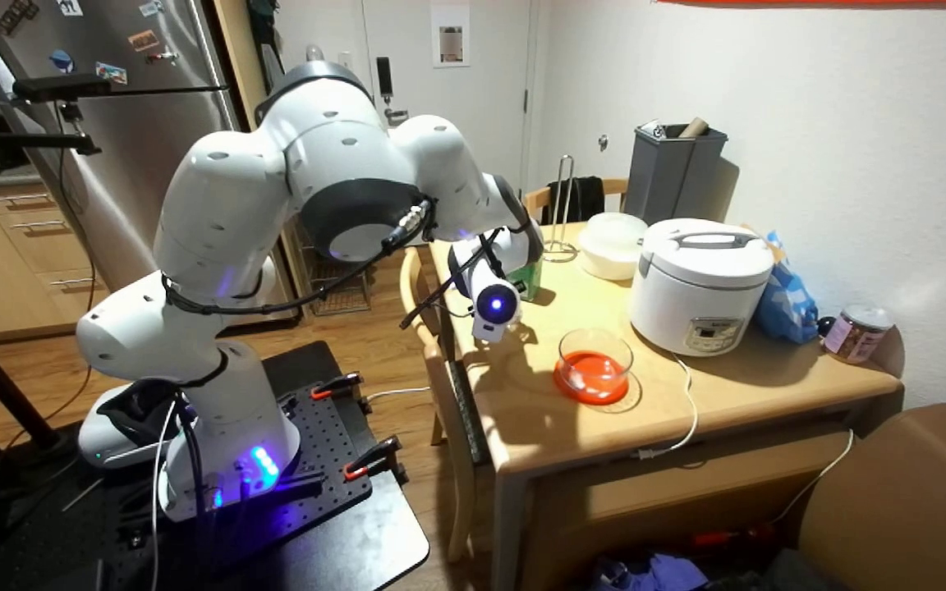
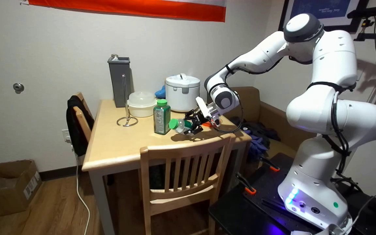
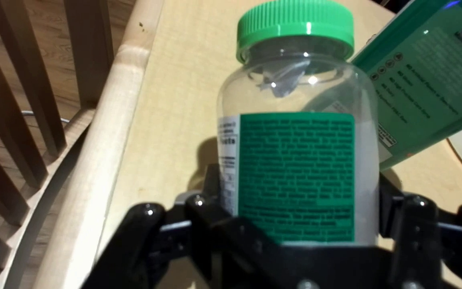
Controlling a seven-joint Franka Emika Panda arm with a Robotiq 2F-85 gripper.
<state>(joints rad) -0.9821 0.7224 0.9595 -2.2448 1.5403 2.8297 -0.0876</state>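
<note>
My gripper [image 3: 299,194] is shut on a clear bottle [image 3: 297,172] with a green label and a green ribbed cap [image 3: 295,26]; a finger presses on each side of its lower body. The bottle looks nearly empty. In an exterior view this held bottle [image 2: 180,126] lies tilted on its side just over the table, cap pointing away from the wrist. Close by its cap stands a larger green bottle [image 2: 162,117], upright, also green-capped; the wrist view has this green bottle [image 3: 427,84] at upper right. Elsewhere the wrist hides the held bottle.
On the wooden table [image 1: 555,320] are a rice cooker [image 1: 699,287], a glass bowl [image 1: 596,361] on a red base, a lidded pale container [image 2: 141,104] and a metal paper-towel stand [image 2: 125,98]. A chair back [image 2: 188,147] rises along the table edge beneath the gripper.
</note>
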